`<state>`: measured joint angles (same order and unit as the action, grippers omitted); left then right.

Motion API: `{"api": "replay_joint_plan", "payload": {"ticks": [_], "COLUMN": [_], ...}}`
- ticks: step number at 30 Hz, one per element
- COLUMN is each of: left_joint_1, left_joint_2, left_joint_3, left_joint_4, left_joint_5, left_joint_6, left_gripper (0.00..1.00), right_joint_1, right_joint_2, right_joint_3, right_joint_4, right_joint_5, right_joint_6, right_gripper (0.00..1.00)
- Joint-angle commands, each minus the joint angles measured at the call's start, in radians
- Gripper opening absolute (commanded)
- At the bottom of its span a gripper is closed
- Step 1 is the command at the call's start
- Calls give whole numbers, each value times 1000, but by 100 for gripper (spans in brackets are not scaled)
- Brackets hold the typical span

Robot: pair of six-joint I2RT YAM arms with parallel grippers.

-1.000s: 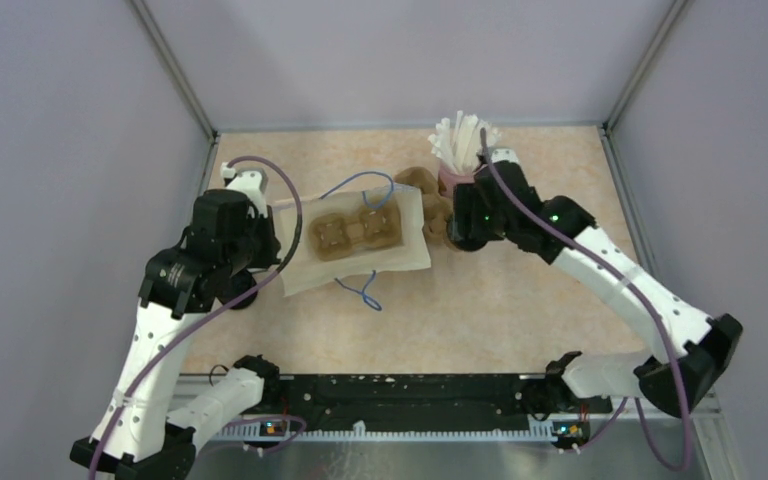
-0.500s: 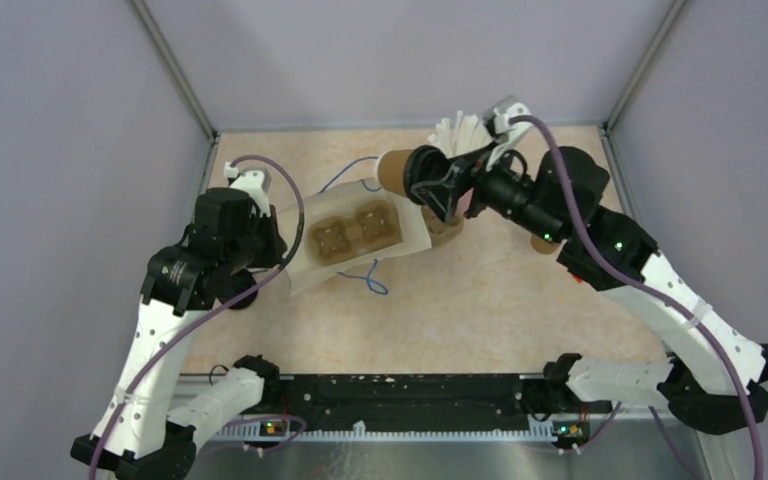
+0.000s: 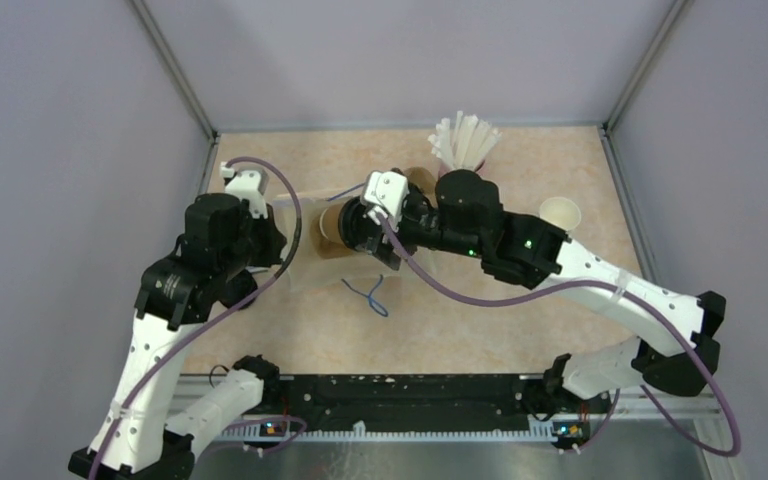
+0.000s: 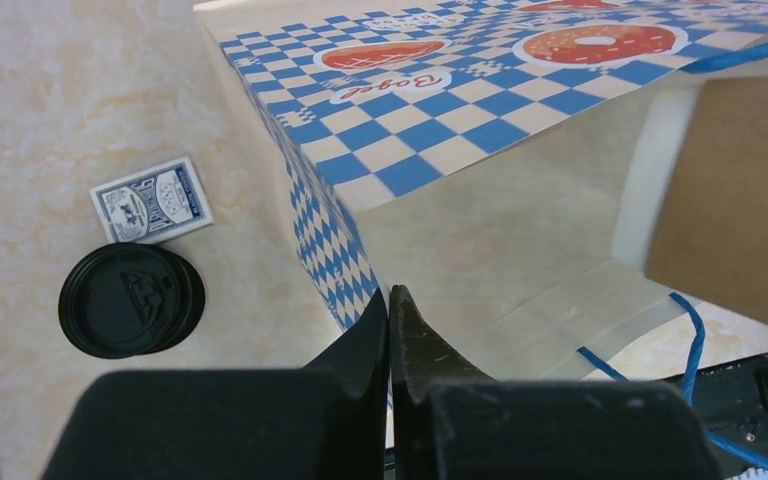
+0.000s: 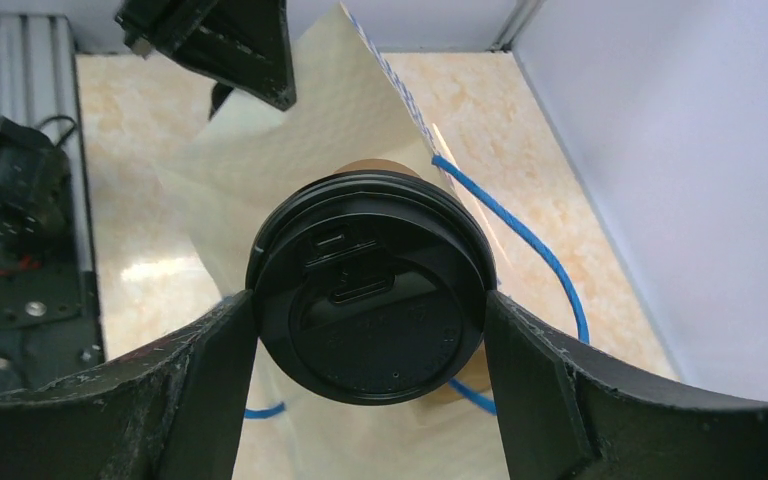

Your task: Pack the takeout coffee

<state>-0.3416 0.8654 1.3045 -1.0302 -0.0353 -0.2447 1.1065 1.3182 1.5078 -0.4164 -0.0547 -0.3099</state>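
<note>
**Right gripper** [image 5: 370,300]: clasps the takeout coffee [image 5: 370,290], a small brown kraft paper cup with a round black plastic lid. One black finger [image 5: 210,370] presses each side of the lid's rim. The cup is held on its side, clear of the table, with the lid facing the right wrist camera and the base pointing towards the left arm.

**Left gripper** [image 4: 390,310]: clenched, its two black fingers pinched together on the edge of the paper bag [image 4: 480,120].

**Paper bag**: cream inside, printed outside with a blue-and-white check and doughnut motifs, with blue cord handles [image 5: 520,230]. In the top view the takeout coffee [image 3: 330,225] lies over the bag [image 3: 305,275] between the two wrists. The right wrist view shows cream paper directly behind the cup. The left wrist view shows a blurred brown cup wall at the right edge, over the bag's inner face. Whether the cup is fully inside the bag cannot be told.

**Left of the bag, on the beige speckled table** [image 4: 80,90]: a stack of round black plastic lids [image 4: 130,300] and, just beside it, a small blue-backed box of playing cards [image 4: 152,200].

**Far side of the table**: a pink cup of white straws [image 3: 465,140], brown paper cups [image 3: 422,180] partly hidden behind the right arm, and a single paper cup with a white interior [image 3: 560,212].
</note>
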Motion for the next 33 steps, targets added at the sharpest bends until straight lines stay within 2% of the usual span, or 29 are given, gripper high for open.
{"api": "replay_joint_plan", "payload": {"ticks": [1,6,15,25,33], "left_joint_1": [-2,-2,-1,-2,-2], "left_joint_2": [-45,-23,-51,-119,-126], "left_joint_3": [-40,-44,-85,-167,-186], "left_joint_4": [135,140,174,228,225], "left_joint_5": [30,73,91,109,96], "left_joint_6": [57,65,42,80,84], "left_gripper": [0,0,0,0,0], "right_joint_1": [8,20,28,19,-45], "right_joint_2": [49,99,127,220,224], "right_joint_3": [54,57,-39,-78,-159], "right_joint_4": [0,-49,-27,22,84], "right_joint_5": [-16,-30,-21,-19,11], "right_joint_6": [-222,-370,-585,-602,-607], "right_gripper": [60,59,62,62,60]}}
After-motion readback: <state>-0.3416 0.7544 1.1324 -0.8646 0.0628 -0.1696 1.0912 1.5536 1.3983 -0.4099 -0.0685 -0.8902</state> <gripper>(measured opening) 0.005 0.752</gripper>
